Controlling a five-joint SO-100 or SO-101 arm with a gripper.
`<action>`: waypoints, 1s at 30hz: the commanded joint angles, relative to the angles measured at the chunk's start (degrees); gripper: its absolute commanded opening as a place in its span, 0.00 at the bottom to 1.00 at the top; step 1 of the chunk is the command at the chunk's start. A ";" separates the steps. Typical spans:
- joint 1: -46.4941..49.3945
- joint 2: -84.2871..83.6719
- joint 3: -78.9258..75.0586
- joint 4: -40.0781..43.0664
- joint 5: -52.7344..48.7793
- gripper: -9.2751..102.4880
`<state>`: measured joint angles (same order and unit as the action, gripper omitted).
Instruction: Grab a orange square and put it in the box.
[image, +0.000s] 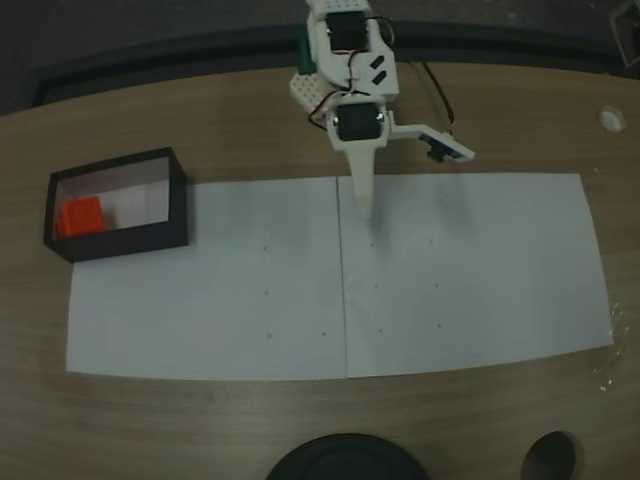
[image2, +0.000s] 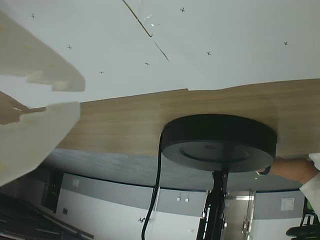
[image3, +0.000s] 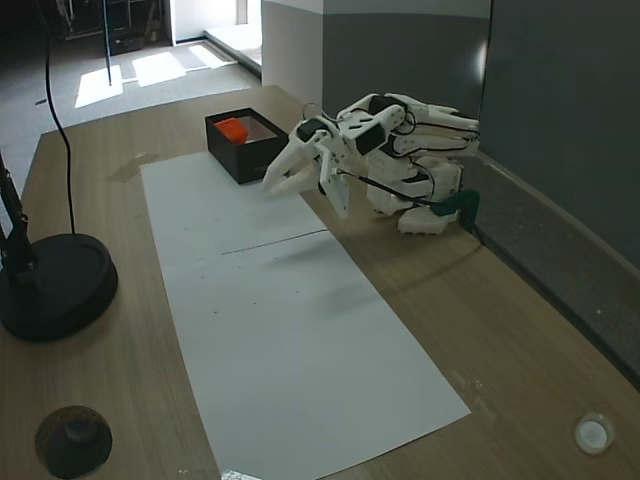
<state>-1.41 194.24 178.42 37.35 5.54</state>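
Orange square (image: 80, 216) lies inside the box (image: 178, 205) near the bench's left edge; gripper (image: 400, 190), jaws apart and empty, stands well right.

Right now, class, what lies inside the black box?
The orange square sits inside the box, towards its left end in a fixed view, on the pale floor. The near wall hides part of that floor.
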 joint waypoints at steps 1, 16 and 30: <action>0.00 0.88 0.35 2.46 0.18 0.08; -0.18 0.88 -7.29 35.77 0.26 0.08; 0.18 0.88 -7.29 35.68 0.62 0.08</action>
<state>-1.58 195.56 174.29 72.60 5.89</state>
